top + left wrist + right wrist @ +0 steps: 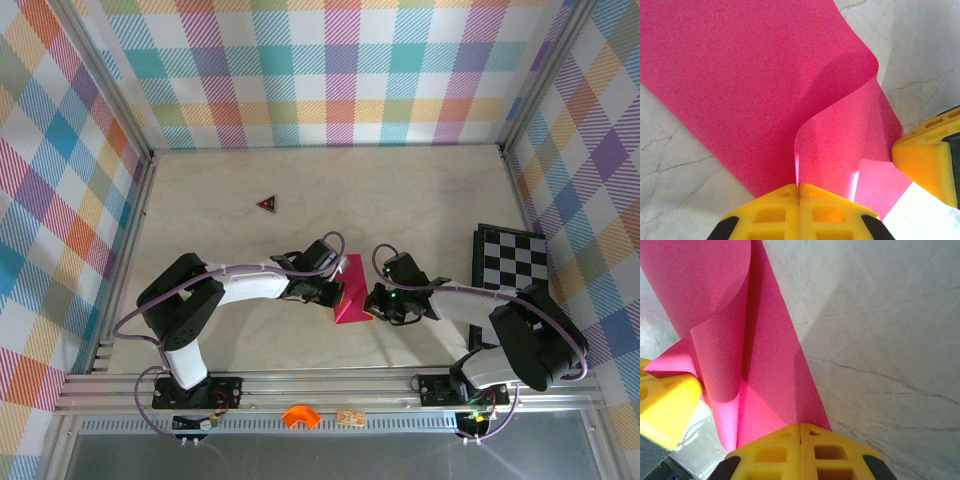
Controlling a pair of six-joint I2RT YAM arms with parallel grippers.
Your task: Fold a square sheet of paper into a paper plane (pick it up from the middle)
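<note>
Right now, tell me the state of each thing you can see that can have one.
square sheet of paper: bent over itself in a loose curl, not creased flat, pinched by both hands.
left hand: shut on the paper.
right hand: shut on the paper.
checkerboard: lying at the right side of the table, untouched.
dark red triangle: lying on the table, apart from the paper.

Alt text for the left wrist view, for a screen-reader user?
The left gripper is shut on the edge of the square sheet of paper, magenta, which bows up from its yellow fingertips in a curl over the pale marbled table. The right gripper sits at the sheet's right edge.
</note>
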